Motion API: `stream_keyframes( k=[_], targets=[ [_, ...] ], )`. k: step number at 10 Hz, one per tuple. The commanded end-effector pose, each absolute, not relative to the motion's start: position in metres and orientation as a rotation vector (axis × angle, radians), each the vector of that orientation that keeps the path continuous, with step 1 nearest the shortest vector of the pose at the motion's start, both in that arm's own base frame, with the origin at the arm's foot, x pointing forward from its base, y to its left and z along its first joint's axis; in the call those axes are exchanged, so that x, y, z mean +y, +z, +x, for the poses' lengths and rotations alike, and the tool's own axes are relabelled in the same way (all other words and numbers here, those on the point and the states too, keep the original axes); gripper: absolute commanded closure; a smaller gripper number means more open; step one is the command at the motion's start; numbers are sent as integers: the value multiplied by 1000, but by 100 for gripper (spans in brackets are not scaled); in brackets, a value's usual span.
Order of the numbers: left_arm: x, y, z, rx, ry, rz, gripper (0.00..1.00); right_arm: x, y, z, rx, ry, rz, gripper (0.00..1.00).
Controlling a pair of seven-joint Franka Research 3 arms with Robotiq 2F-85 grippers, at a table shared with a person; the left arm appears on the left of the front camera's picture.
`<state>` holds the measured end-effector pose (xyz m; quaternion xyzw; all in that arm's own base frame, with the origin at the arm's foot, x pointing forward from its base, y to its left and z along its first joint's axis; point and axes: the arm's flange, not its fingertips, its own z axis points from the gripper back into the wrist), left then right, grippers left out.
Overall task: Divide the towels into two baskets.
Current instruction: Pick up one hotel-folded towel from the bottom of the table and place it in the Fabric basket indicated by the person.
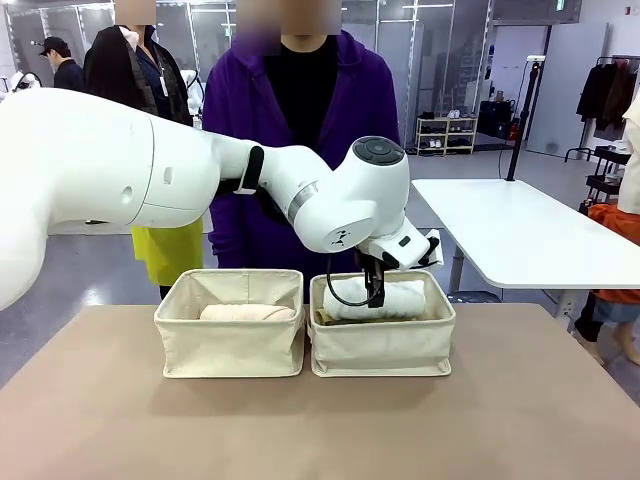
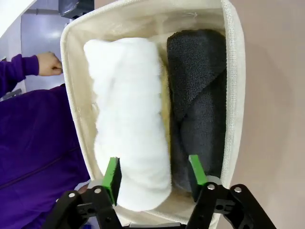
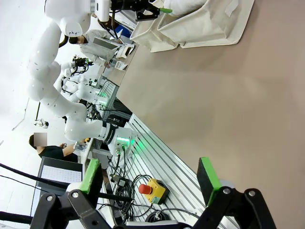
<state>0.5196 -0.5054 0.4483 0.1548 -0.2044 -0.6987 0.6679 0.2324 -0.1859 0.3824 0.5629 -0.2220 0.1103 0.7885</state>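
On the worktop the left basket holds one peach towel, lying flat along its length. Just beside it, touching or nearly so, stands the right basket. My left arm reaches across from the left side and hangs over this second basket, my left gripper pointing down into it just above the white towel.

From my left wrist, the white towel lies along the basket's far side, nearest the person in purple, and the grey towel lies alongside it against the wall nearest the bare worktop. Between the two rolls a thin strip of yellow towel shows; most of it is hidden under them. My left fingers are spread wide, one pad at the white towel's outer edge, the other over the grey towel, and they grasp nothing. The white roll's end sits between them, but I cannot tell whether the pads touch it.

The person stands at the far edge behind both baskets, one hand near the basket's rim.

My right gripper is well apart from the baskets, aimed across bare worktop, its fingers released and wide with nothing between them. Both baskets sit far off at the top of that view.
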Motion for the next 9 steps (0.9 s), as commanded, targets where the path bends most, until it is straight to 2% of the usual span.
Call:
stream_keyframes(
  k=[1,9],
  targets=[
    [-506,452,521,-442,-1578,342,0,-185,386,230,-492,237,1219,0],
    [-505,449,520,-461,-1574,350,0,-185,386,230,-492,237,1219,0]
  ],
)
